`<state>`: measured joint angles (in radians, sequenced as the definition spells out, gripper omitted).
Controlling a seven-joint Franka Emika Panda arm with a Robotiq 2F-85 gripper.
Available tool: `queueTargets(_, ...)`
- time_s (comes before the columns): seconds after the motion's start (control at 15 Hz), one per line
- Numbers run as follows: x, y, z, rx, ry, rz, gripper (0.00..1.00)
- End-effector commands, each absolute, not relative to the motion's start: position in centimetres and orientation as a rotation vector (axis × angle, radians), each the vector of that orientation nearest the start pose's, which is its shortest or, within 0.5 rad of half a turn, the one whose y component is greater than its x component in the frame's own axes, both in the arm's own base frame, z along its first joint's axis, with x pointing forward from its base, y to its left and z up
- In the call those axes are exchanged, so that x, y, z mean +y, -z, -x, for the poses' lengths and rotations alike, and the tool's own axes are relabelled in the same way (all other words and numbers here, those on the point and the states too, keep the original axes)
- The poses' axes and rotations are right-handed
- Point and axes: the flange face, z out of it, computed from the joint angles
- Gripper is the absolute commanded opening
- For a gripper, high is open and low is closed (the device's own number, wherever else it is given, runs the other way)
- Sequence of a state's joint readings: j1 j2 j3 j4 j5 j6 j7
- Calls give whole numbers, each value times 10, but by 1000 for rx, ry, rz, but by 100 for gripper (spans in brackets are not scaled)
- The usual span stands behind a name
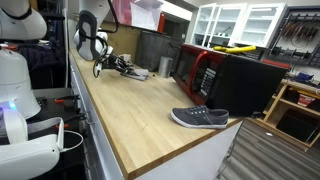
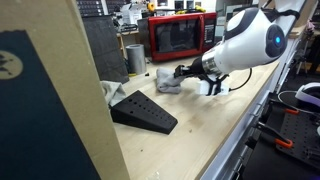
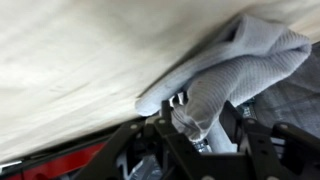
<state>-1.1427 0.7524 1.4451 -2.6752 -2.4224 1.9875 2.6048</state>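
In an exterior view, one white arm (image 1: 90, 35) reaches down to the far end of one long wooden desk (image 1: 130, 115). Its claw (image 1: 122, 64) is low over the boards, with one grey cloth (image 1: 138, 73) lying at its tip. From here I cannot tell whether the two touch. One grey shoe (image 1: 200, 117) sits well apart from the claw, nearer the camera. One red microwave (image 1: 200, 72) stands off to the side of the claw, at the desk's edge. In an exterior view from the opposite end, the claw (image 2: 188, 74) points at the cloth (image 2: 165, 80), which is bunched on the desk (image 2: 215, 125) right at the fingertips. One metal can (image 2: 135, 57) stands just beyond the cloth. The microwave (image 2: 178, 36) is farther back behind the claw, and one dark wedge-shaped thing (image 2: 143, 112) lies on the near side, apart from the claw. In the wrist view, the claw (image 3: 200, 118) fills the lower edge. The cloth (image 3: 255, 55) is folded in thick ridges and runs down among the fingers (image 3: 188, 118), touching them. The pale desk (image 3: 80, 60) lies past the claw. The picture is blurred, so I cannot tell whether the claw is spread or pinching the cloth.
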Motion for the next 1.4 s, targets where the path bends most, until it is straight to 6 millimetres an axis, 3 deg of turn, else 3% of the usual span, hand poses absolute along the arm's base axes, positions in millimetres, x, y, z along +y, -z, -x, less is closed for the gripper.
queueTargets(0.0, 141, -214, -366, 746, 1389, 2532, 85)
queueTargets(0.13, 137, -219, -365, 755, 1334, 2525, 99)
queueTargets(0.53, 148, -272, -370, 610, 1029, 2454, 100)
queueTargets(0.87, 145, -313, -402, 542, 773, 2498, 100)
queueTargets(1.33, 142, -359, -452, 685, 551, 2504, 100)
